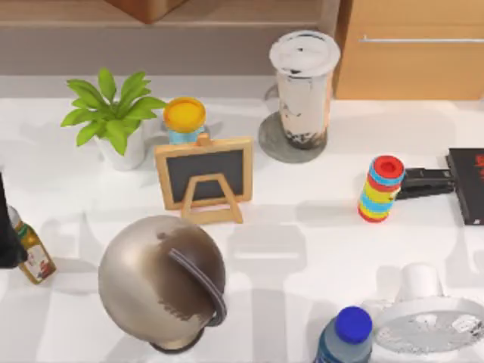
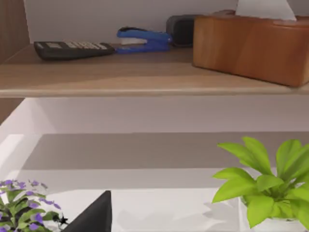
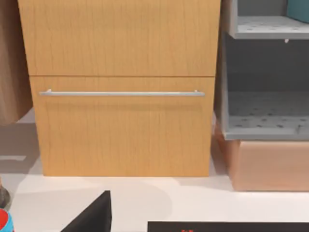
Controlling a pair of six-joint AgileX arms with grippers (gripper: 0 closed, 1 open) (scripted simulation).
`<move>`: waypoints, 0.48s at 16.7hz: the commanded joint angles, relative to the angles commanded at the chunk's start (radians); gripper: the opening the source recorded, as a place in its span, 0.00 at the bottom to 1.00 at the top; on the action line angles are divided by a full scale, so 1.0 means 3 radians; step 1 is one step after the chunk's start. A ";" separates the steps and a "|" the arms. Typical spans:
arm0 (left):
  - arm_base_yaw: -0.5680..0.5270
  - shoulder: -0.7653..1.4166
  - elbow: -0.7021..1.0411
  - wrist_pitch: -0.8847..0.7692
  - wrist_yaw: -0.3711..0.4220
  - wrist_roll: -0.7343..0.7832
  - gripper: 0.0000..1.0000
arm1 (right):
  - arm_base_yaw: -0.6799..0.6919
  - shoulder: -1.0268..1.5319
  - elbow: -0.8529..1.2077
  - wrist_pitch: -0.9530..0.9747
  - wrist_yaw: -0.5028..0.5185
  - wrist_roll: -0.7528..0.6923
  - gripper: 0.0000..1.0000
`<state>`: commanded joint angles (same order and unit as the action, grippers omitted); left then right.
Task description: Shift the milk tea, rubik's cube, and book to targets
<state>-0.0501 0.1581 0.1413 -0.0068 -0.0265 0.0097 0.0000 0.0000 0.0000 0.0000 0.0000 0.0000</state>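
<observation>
Nearest to you, at the table's front edge, stand a blue-capped bottle [image 1: 345,336], a white fan [image 1: 429,322] and a bronze globe [image 1: 162,281]. At the left edge a dark part of the left arm [image 1: 6,227] sits beside a small sauce bottle [image 1: 31,251]. You cannot tell whether the left gripper [image 2: 94,215] is spread or pressed together; its camera faces a leafy plant [image 2: 265,182] and a wooden shelf [image 2: 120,77]. The same goes for the right gripper [image 3: 94,215], which sits by the black slab with red marks [image 1: 467,186] at the right edge.

Mid-table you see a stack of coloured rings [image 1: 380,189] and a little chalkboard easel [image 1: 204,177]. Farther back, the milk tea [image 1: 304,91] stands upright on the grey round disc [image 1: 274,144], left of a wooden drawer cabinet [image 1: 412,60]. Farthest, the right wrist view has a teal-blue sliver on a grey shelf unit [image 3: 265,77].
</observation>
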 joint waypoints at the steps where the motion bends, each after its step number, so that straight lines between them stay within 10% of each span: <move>1: 0.0051 -0.0175 -0.0153 0.0006 0.0028 -0.0009 1.00 | 0.0000 0.0000 0.0000 0.0000 0.0000 0.0000 1.00; 8: 0.0167 -0.0527 -0.0471 0.0023 0.0088 -0.0032 1.00 | 0.0000 0.0000 0.0000 0.0000 0.0000 0.0000 1.00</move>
<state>0.0000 0.0000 0.0000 0.0000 0.0000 0.0000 0.0000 0.0000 0.0000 0.0000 0.0000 0.0000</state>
